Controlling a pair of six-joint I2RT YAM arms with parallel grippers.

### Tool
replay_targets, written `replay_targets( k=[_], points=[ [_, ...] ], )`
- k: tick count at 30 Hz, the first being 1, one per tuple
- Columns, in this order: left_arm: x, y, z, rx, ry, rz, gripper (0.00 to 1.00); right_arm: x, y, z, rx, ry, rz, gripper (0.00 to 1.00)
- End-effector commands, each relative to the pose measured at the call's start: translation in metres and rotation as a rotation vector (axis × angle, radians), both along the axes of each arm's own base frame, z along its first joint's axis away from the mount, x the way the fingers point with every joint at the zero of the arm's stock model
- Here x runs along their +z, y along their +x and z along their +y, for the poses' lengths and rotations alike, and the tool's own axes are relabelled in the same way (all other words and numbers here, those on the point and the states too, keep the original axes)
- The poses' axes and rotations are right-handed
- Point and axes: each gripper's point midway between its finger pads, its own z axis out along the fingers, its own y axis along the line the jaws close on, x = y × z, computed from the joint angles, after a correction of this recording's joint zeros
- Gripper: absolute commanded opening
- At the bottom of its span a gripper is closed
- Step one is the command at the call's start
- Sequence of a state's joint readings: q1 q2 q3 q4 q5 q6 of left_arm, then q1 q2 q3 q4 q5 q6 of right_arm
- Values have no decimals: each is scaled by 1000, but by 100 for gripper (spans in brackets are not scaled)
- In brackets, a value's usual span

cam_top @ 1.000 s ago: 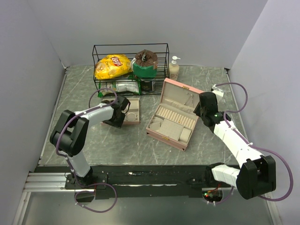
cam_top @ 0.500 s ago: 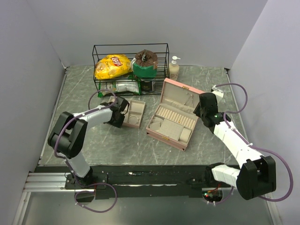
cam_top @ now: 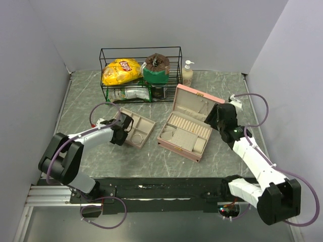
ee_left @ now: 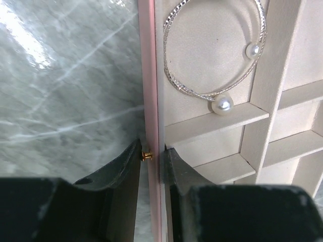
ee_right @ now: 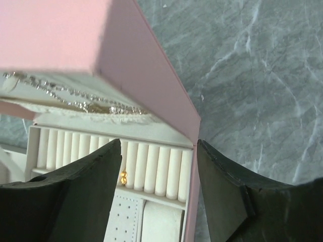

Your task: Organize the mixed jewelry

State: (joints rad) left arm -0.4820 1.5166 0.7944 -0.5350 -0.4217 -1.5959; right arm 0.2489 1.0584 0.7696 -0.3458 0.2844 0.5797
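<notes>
Bare marble table (cam_top: 146, 164) lies free in front of the compartment tray (cam_top: 147, 132) and the open pink jewelry box (cam_top: 176, 149); only a narrow lane parts those two; the box's raised lid (cam_top: 197, 105) blocks its far-right side, with the right gripper (cam_top: 218, 117) spread wide at its corner; a wire basket (cam_top: 141, 48) and a soap bottle (cam_top: 187, 73) wall the rear; the left gripper (cam_top: 121, 132) clamps the tray's wall, its arm crossing the left side.
</notes>
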Motion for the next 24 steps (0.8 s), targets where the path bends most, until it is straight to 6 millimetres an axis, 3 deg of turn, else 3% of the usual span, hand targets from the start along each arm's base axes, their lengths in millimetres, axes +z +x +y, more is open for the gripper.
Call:
replay_targets(
  k=[1, 6, 13, 24],
  points=[
    [-3, -16, 17, -70, 91, 30, 4, -6, -19, 3, 6, 45, 21, 68],
    [3, -19, 15, -134, 86, 14, 1, -29, -38, 1, -31, 86, 65, 68],
    [16, -28, 17, -180, 72, -23, 1, -51, -39, 7, -27, 115, 100, 61],
    [14, -44, 14, -252, 41, -30, 1, -72, -41, 5, -70, 124, 153, 26]
  ],
)
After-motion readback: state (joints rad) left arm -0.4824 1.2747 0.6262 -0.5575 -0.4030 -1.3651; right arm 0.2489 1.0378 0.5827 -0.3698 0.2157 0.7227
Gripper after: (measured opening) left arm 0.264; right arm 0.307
